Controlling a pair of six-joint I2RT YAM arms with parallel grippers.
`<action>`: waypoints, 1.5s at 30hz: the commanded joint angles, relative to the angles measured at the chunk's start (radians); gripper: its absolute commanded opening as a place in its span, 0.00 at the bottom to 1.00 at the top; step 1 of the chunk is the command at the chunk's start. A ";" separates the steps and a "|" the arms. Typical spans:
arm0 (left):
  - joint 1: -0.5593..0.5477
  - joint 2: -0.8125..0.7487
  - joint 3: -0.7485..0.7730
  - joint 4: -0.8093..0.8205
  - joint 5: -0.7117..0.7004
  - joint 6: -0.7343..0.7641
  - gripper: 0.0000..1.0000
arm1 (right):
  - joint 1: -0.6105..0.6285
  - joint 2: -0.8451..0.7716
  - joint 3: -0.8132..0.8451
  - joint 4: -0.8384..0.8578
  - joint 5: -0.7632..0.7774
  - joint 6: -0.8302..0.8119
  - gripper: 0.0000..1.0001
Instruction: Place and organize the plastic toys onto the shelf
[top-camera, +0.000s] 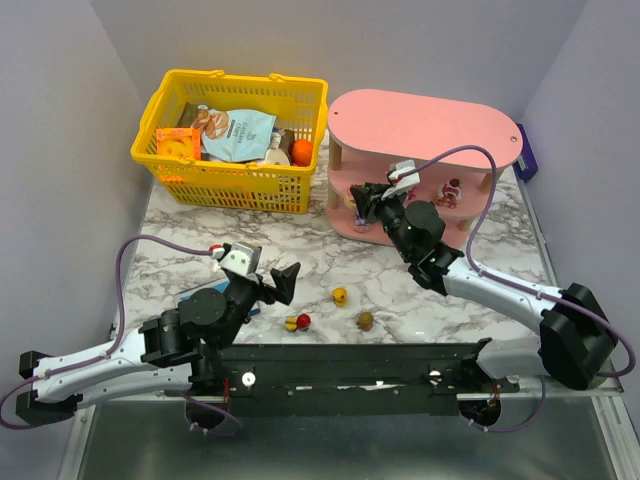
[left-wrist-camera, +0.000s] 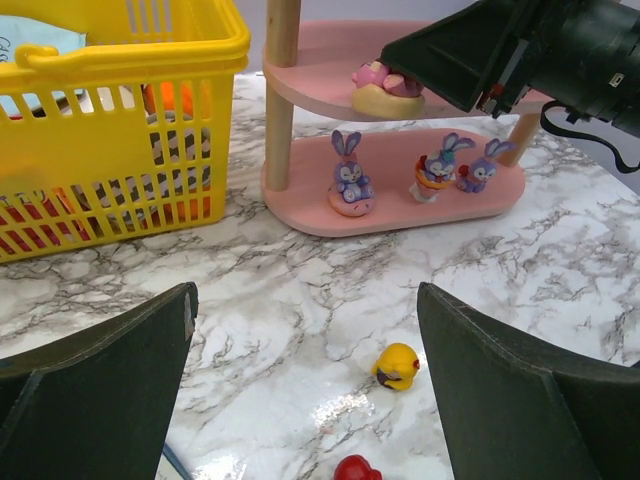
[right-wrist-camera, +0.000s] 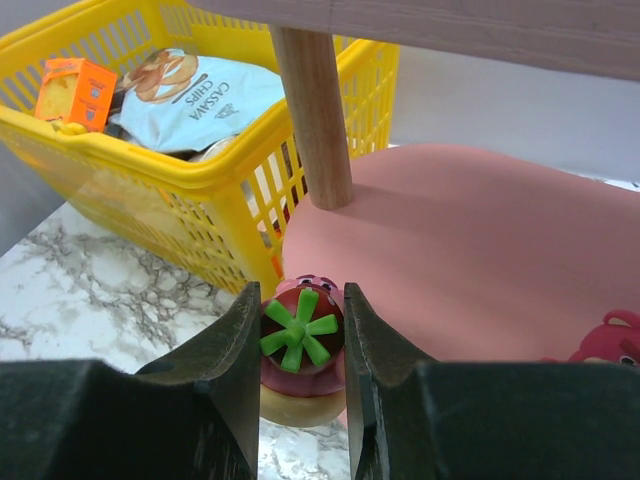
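Toy placement at shelf, middle tier: items and positions

**Right gripper** (top-camera: 366, 200): reaches in between the tiers of the pink shelf (top-camera: 420, 118), at the end beside the basket. Its fingers (right-wrist-camera: 225, 385) are clamped on either side of a strawberry-topped toy (right-wrist-camera: 300, 345) with a red cap, green leaf star and cream base. The toy is at the rim of the middle tier, just in front of a wooden post (right-wrist-camera: 312, 110). Whether its base bears on the tier cannot be told.

**Left gripper** (left-wrist-camera: 305, 310): high over the marble table (left-wrist-camera: 300, 260), jaws spread wide, holding nothing, facing the shelf.

**Bottom tier:** three purple rabbit figures (left-wrist-camera: 350, 180), upright. One stands nearer the post and two stand close together further along.

**Middle tier, far side:** two red figures (right-wrist-camera: 610, 345), one partly cut off by the frame edge.

**Table, between the arms:** a yellow toy (left-wrist-camera: 397, 365), a red toy (left-wrist-camera: 357, 468) just nearer the left arm, and a third small toy (top-camera: 366, 321) to their right. All three are well apart from the shelf.

**Yellow basket** (top-camera: 235, 140): beside the shelf, holding a chips packet (right-wrist-camera: 200, 100) and an orange box (right-wrist-camera: 75, 90).
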 joint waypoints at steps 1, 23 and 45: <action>0.000 -0.002 -0.009 0.004 -0.037 -0.015 0.99 | 0.014 0.024 0.033 0.134 0.102 -0.064 0.01; 0.000 -0.003 -0.012 0.003 -0.040 -0.010 0.99 | 0.052 0.212 0.020 0.338 0.243 -0.236 0.08; 0.001 0.004 -0.013 0.000 -0.043 -0.013 0.99 | 0.077 0.368 0.010 0.545 0.387 -0.397 0.21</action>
